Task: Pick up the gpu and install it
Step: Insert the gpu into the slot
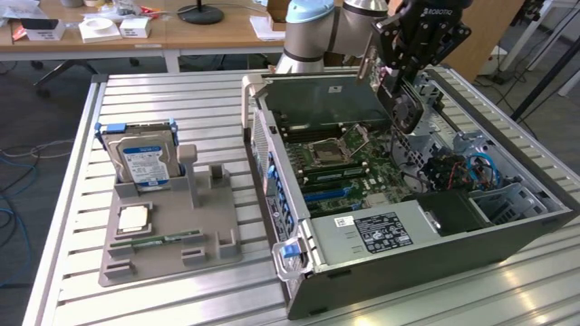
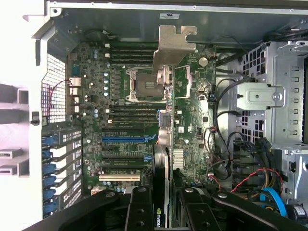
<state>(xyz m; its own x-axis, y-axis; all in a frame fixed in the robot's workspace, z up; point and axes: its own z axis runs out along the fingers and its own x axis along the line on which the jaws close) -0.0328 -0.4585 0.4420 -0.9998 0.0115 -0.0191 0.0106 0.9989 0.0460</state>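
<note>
Open computer case (image 1: 435, 261) below, gpu (image 2: 162, 166) in end effector (image 2: 166, 206)

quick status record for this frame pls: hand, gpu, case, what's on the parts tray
hand: hand shut on the gpu, above the open case
gpu: held over the motherboard, not seated in a slot
case: lying on the slatted table, side open
tray: tray on the exterior view's left of the case
tray contents: hard drive standing upright; square chip lying flat; memory stick standing on its long edge
task state: gpu picked up, install not done
</note>
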